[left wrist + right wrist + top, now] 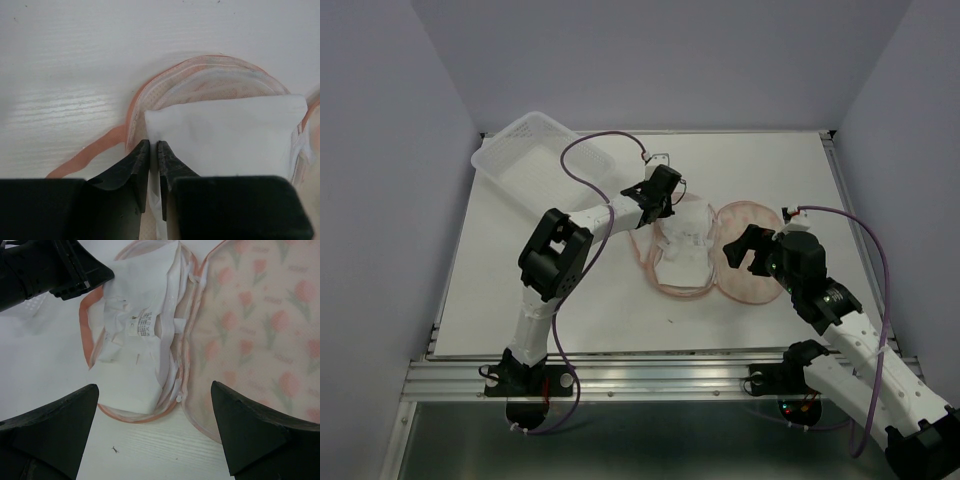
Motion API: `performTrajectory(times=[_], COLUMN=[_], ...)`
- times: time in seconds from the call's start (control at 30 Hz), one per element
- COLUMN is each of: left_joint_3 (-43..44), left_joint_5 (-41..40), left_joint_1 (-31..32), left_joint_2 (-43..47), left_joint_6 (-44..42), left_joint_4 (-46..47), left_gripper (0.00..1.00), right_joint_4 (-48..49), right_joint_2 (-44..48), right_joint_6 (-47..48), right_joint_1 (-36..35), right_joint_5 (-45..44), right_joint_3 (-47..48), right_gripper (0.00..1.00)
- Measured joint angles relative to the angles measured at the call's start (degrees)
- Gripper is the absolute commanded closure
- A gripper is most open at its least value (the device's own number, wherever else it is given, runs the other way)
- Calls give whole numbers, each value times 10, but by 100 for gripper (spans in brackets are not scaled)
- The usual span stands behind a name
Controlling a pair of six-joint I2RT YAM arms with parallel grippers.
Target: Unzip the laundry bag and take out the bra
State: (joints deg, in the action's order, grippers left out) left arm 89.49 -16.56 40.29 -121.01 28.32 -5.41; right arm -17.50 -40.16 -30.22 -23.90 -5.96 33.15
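Bra (682, 255) lies lengthwise far-to-near in the opened laundry bag (756, 290).

The peach-pink clamshell laundry bag (750, 262) is laid open in the middle of the surface (570, 300), the soft white fabric bra (685, 245) contained in its left half; a clear rectangular plastic tray (530, 150) is set at the far-left corner.

White matte wood-grain desk (520, 300) boxed in by plain pale walls.

A smooth lilac-grey back wall (670, 60) stands at 12 o'clock, with matching side panels at 9 o'clock (380, 200) and 3 o'clock (910, 120), all bare and windowless. A ribbed silver aluminium rail (650, 375) edges the desk at 6 o'clock, and a dull grey-green surface (650, 445) lies below it. The light is soft and even, and the shadows are faint. In the left wrist view the grain carries a pale sheen (60, 100).
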Motion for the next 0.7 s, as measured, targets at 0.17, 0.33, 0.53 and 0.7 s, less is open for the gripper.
performTrajectory(times=[0.17, 0.33, 0.53, 0.7], left_joint_3=[0, 0, 0, -1], left_joint_5=[0, 0, 1, 11], left_joint_1=[0, 0, 4, 14], left_joint_2=[0, 0, 19, 87], left_joint_6=[0, -2, -5, -9], left_joint_4=[0, -1, -11, -12], left_gripper=[92, 100, 100, 100], right_joint_4=[0, 0, 0, 0], right_joint_2=[0, 0, 0, 2], right_joint_6=[0, 0, 0, 0], right_joint_1=[0, 0, 0, 0], right_joint_5=[0, 0, 0, 0], right_joint_3=[0, 0, 0, 0], right_gripper=[0, 0, 0, 0])
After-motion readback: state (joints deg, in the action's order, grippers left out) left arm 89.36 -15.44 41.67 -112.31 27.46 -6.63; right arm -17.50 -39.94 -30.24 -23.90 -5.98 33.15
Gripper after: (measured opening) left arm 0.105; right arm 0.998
